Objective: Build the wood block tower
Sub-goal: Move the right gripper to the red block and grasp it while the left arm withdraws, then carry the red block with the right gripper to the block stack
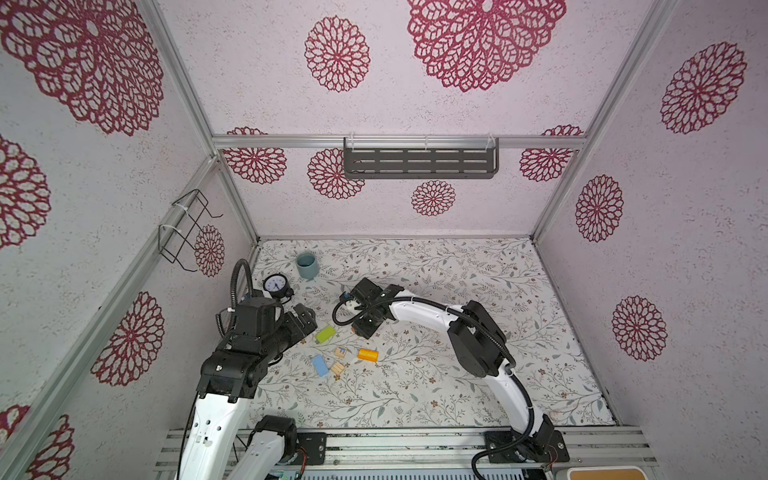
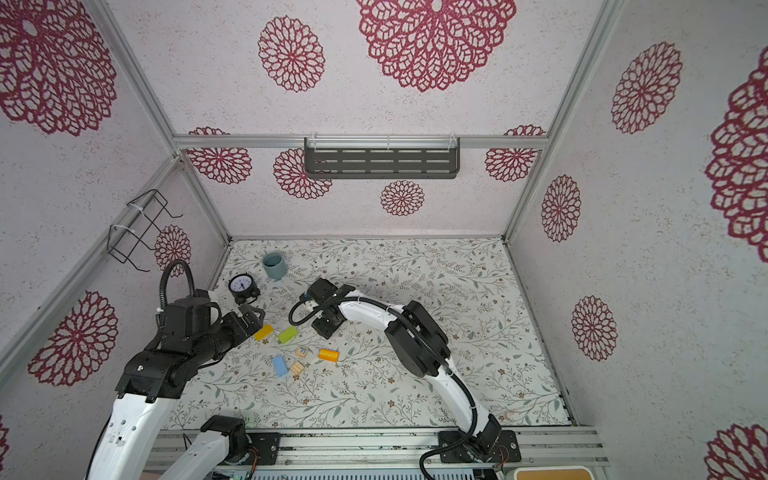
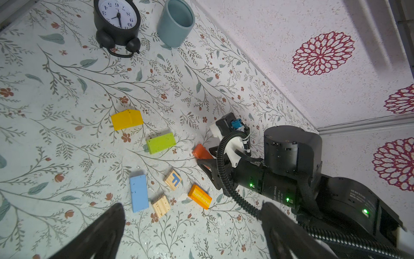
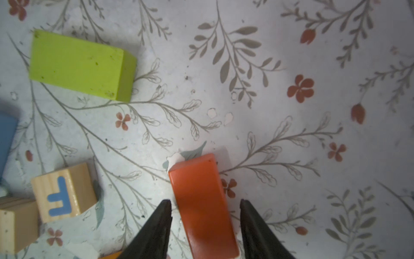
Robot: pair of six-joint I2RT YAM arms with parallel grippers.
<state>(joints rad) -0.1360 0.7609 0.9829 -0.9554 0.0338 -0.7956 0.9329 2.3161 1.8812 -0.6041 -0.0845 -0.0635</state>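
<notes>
No tower stands yet: every wood block lies loose on the bench (image 1: 457,291), clustered toward 9 o'clock from its middle. As I read it, the step in hand is the first pick.

The right fingers (image 4: 156,224) straddle the red-orange block (image 4: 195,179), one on each long side. They are part open, with a sliver of bench showing on both sides, so nothing is gripped. In a top view this block sits at 3 o'clock of the green block (image 1: 325,334), mostly hidden under the wrist.

The next move likely calls for squeezing squarely on the long faces, lifting straight up, and choosing a base. The light blue block (image 3: 139,192) or the green one looks flat enough.

The right arm arches from its base at the bench's 5 o'clock edge across the middle, with the wrist pitched steeply down. The left arm is folded near 9 o'clock. The left fingers (image 3: 100,235) are spread wide and empty, aimed over the yellow block (image 3: 126,118), the letter cube (image 3: 173,180) and the orange Supermarket block (image 3: 199,199).
</notes>
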